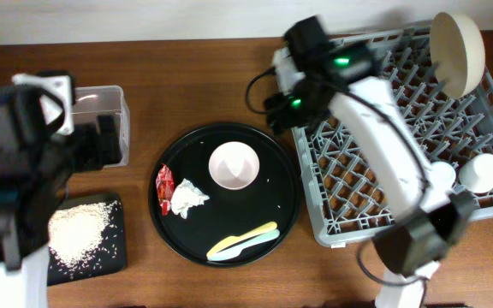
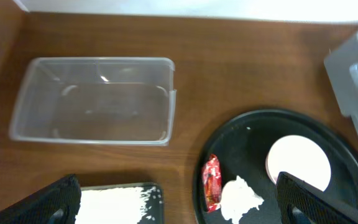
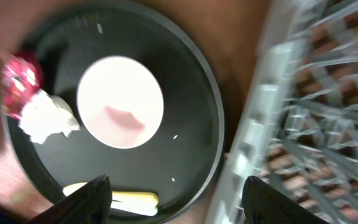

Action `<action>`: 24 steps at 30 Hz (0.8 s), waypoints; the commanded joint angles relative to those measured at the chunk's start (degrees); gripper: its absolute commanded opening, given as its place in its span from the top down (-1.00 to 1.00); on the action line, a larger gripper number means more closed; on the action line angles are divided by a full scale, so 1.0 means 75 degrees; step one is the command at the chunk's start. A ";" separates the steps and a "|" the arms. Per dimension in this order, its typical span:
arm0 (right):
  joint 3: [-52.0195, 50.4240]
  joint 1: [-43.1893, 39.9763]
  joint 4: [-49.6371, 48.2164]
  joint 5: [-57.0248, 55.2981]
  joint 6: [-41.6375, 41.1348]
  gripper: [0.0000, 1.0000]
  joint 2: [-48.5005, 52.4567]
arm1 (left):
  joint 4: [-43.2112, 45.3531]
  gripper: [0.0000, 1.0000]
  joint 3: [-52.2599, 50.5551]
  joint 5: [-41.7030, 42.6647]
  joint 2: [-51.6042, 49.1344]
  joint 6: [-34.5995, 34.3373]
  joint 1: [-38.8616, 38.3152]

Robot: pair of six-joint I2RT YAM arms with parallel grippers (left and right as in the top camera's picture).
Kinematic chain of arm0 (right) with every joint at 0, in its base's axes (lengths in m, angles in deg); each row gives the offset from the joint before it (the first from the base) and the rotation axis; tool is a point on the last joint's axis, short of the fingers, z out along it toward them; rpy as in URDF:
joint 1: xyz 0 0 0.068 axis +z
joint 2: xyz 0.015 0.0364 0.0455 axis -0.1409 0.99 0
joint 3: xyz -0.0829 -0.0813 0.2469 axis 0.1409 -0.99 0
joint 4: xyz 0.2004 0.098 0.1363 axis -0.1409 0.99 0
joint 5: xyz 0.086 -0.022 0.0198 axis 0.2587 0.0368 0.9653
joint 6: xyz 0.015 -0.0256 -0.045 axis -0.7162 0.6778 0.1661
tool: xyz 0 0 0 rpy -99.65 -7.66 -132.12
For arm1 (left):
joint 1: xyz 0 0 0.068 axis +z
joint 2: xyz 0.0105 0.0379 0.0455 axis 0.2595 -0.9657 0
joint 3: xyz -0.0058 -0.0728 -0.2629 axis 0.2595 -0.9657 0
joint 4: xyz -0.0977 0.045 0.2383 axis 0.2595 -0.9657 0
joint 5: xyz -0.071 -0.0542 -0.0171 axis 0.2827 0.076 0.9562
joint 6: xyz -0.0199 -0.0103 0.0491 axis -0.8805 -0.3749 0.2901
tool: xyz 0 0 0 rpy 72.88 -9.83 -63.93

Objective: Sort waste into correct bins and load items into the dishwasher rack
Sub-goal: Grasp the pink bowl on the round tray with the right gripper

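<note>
The red wrapper (image 1: 165, 186) and the white napkin (image 1: 187, 196) lie on the left of the round black tray (image 1: 286, 192), with the pink bowl (image 1: 233, 165) in its middle and the yellow and pale blue utensils (image 1: 242, 241) at its front. The rice heap (image 1: 79, 228) lies in the flat black tray (image 1: 120, 244). The clear tub (image 1: 114, 111) stands empty behind it. The grey rack (image 1: 349, 175) holds the cream dish (image 1: 458, 51) and a white cup (image 1: 484, 170). My left gripper (image 2: 179, 205) is open above the table between the trays. My right gripper (image 3: 179, 202) is open above the round tray's right edge.
A few loose rice grains lie on the round black tray and around the flat tray. The rack's left wall (image 3: 253, 130) stands close to the round tray's rim. The light blue cup is hidden from view.
</note>
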 commanded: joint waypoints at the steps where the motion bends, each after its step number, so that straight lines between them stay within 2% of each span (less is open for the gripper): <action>1: -0.0041 0.0294 0.0058 0.0067 -0.0041 -0.43 0.0979 | -0.0221 -0.98 0.0047 -0.0058 0.0752 -0.0052 0.0233; 7: -0.0041 0.0525 0.0134 0.0096 -0.0038 -0.36 0.2139 | -0.0332 -0.99 0.0047 -0.0055 0.1268 -0.0052 0.0230; 17: -0.0484 0.0912 -0.0254 0.0184 -0.0044 -0.14 0.2492 | -0.0589 -0.99 0.0047 -0.0055 0.1241 -0.0050 0.0230; 19: -0.0828 0.0941 -0.0638 0.0187 -0.0274 -0.04 0.2492 | -0.0938 -0.98 0.0047 -0.0055 0.1241 -0.0050 0.0230; 21: -0.1096 0.0941 -0.0944 0.0178 -0.0393 0.16 0.2492 | -0.1227 -0.99 0.0047 -0.0058 0.1241 -0.0052 0.0230; 24: -0.1160 0.0927 -0.1084 0.0128 -0.0388 0.24 0.2489 | -0.1702 -0.98 0.0047 -0.0055 0.1241 -0.0052 0.0230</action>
